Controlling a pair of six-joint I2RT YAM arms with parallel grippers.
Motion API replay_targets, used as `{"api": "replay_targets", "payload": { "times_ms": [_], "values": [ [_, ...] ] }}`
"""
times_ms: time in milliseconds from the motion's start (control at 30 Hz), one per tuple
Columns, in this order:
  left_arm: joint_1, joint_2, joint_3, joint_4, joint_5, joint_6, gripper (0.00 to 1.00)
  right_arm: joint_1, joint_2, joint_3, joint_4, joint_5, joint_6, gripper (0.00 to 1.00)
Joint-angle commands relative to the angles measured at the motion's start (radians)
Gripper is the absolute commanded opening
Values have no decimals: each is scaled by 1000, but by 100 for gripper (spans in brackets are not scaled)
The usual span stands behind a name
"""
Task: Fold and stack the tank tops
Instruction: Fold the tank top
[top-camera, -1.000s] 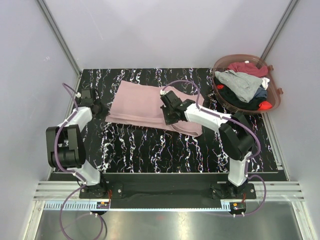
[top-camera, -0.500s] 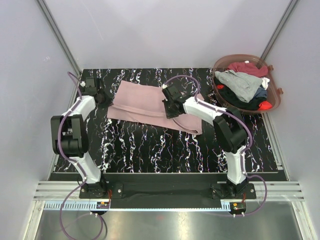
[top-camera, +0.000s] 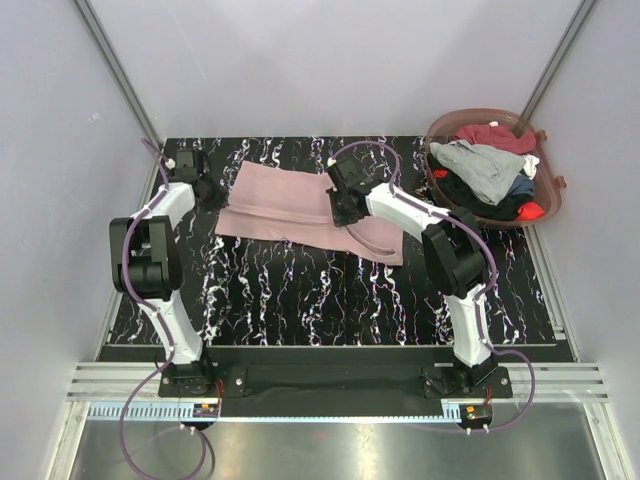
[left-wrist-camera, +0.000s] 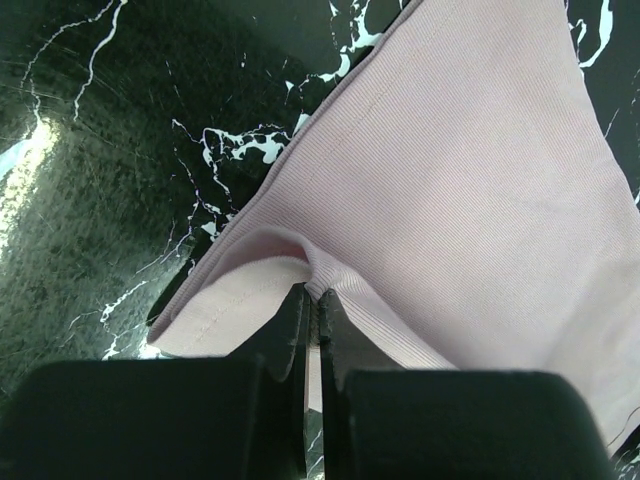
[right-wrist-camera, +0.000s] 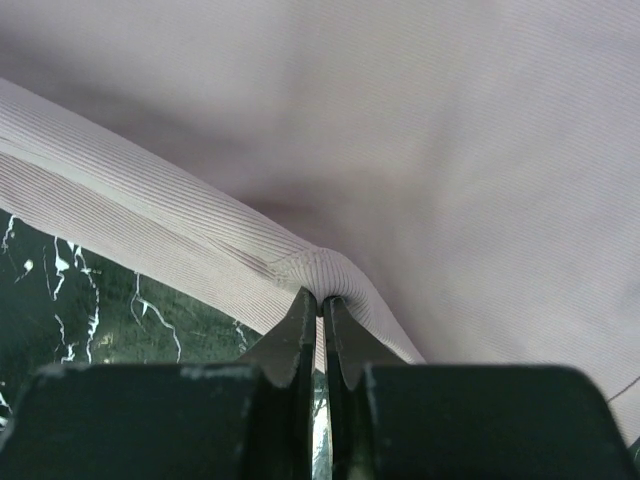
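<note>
From the top view, there is one pink tank top (top-camera: 290, 205) lying on the black table (top-camera: 300, 290) with white squiggles. It sits at the far side of the table, spread out wide and mostly flat. Two arms reach out to it, one from each side. The left gripper (top-camera: 213, 197) is at the left edge of the top. The right gripper (top-camera: 338, 212) is over the right part of the top.

At the far right corner stands one round brown basket (top-camera: 553, 200). In it is a pile of more tops. A grey top (top-camera: 485, 165) lies on the pile, a dark red top (top-camera: 495, 135) is behind it, and a black top (top-camera: 480, 195) is under it. Small bright red bits (top-camera: 532, 210) peek out at the edge. How many tops are in the pile in all, I cannot tell.

In the left wrist view, the left gripper (left-wrist-camera: 312, 300) is pinched tight on a small fold at the edge of the pink tank top (left-wrist-camera: 450, 180). The cloth bunches up a little where it is pinched. The table (left-wrist-camera: 100, 150) shows on the left.

In the right wrist view, the right gripper (right-wrist-camera: 322, 300) is also pinched tight on a fold of the pink tank top (right-wrist-camera: 400, 120). The cloth makes a little hump over the tips. A thick ribbed edge runs off to the left. A bit of table (right-wrist-camera: 80, 300) shows below it.
</note>
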Motion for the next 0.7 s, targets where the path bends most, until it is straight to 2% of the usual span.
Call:
{"api": "replay_targets", "payload": {
  "times_ms": [0, 167, 233, 267, 300, 333, 367, 400, 433, 533, 567, 667],
  "values": [
    [-4, 14, 61, 18, -9, -7, 3, -18, 29, 62, -24, 30, -14, 0],
    [-9, 42, 95, 18, -12, -8, 5, -25, 44, 83, -7, 38, -11, 1],
    [-10, 51, 106, 21, -15, -7, 18, -25, 64, 106, -9, 61, -8, 4],
    [-12, 53, 110, 20, -17, -2, 23, -25, 69, 114, -10, 71, -5, 13],
    [-13, 53, 114, 17, -24, -1, 27, -27, 72, 120, -9, 97, -1, 18],
    [-16, 51, 118, 14, -33, 1, 37, -27, 72, 124, -3, 105, 4, 23],
    [-16, 48, 118, 14, -52, 1, 41, -27, 69, 126, 0, 117, 7, 30],
    [-16, 41, 115, 10, -58, -1, 47, -27, 55, 125, 5, 125, 12, 44],
    [-18, 27, 112, 7, -63, 2, 53, -27, 44, 112, 17, 130, 15, 50],
    [-18, -27, 74, 18, -95, 4, 63, -27, -20, 50, 54, 137, 21, 60],
    [-16, -45, 60, 23, -112, 4, 71, -27, -52, 33, 65, 139, 22, 61],
    [-16, -108, -1, 47, -119, 4, 82, -27, -112, -33, 78, 124, 29, 61]
  ]
}}
